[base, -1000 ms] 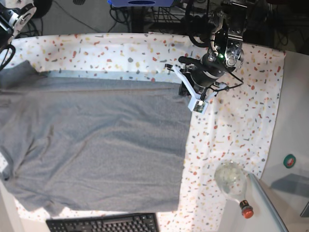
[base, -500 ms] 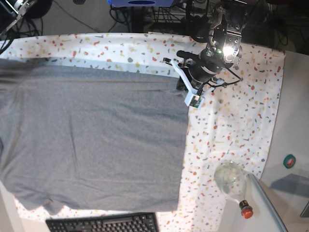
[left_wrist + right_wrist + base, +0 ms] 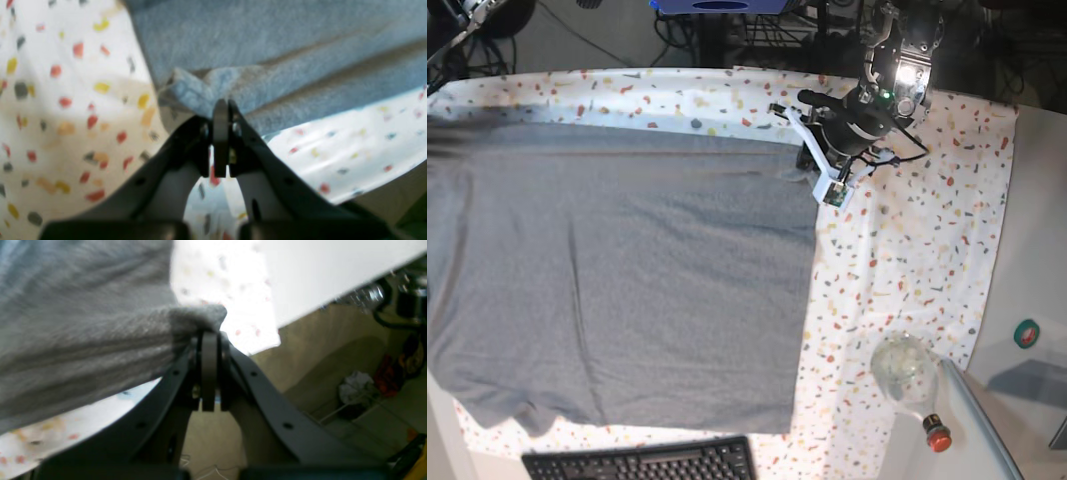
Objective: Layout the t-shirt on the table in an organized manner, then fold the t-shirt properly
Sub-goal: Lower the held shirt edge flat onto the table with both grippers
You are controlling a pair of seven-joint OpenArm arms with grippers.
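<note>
Left wrist view: the left gripper (image 3: 221, 110) is clamped tight on a corner of the heather-grey t-shirt (image 3: 273, 50) above the speckled bench (image 3: 66, 100).

Right wrist view: the right gripper (image 3: 209, 336) pinches another corner, past the bench edge (cloth taut).

Base view: the shirt (image 3: 627, 290) lies spread nearly flat; I'd keep tension even and lower both corners together.

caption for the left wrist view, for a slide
Left tool shut on a corner of the grey t-shirt above the speckled table.
</note>
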